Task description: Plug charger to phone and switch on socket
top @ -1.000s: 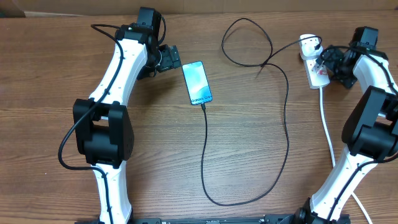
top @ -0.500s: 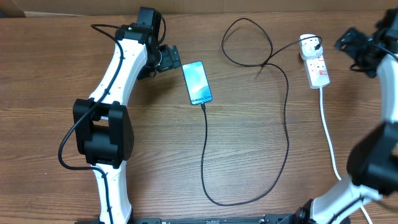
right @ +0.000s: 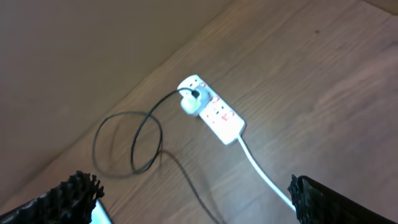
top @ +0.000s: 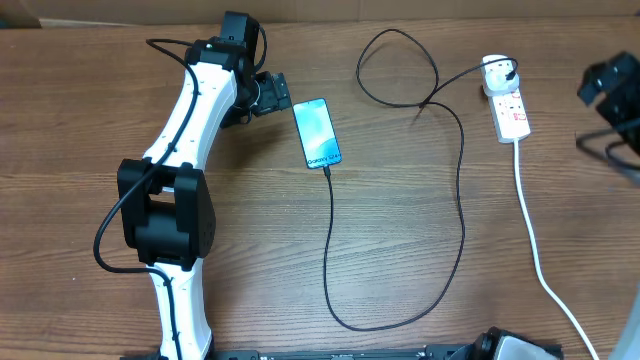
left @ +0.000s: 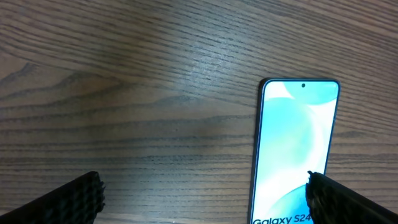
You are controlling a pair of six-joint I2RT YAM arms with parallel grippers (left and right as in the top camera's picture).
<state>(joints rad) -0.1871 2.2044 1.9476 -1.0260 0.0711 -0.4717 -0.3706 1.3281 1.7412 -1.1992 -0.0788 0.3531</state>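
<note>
The phone [top: 317,133] lies screen up and lit, reading "Galaxy S24" in the left wrist view [left: 297,143]. The black charger cable [top: 460,205] meets the phone's near end, loops across the table and ends in a plug adapter [top: 497,68] seated in the white socket strip [top: 510,112]. My left gripper [top: 275,95] is open and empty just left of the phone; its fingers [left: 205,199] straddle bare wood and the phone's edge. My right gripper [top: 610,80] is open and empty, raised well right of the socket, which shows below it [right: 217,117] with the adapter [right: 189,102].
The thick white cord [top: 535,250] runs from the socket toward the front right edge and also shows in the right wrist view [right: 261,174]. The cable's big loop [right: 127,146] lies left of the socket. A pale wall lies behind the table's far edge.
My right gripper has pulled away from the socket, moving right and upward. The left arm, the phone and the cable have not moved.
</note>
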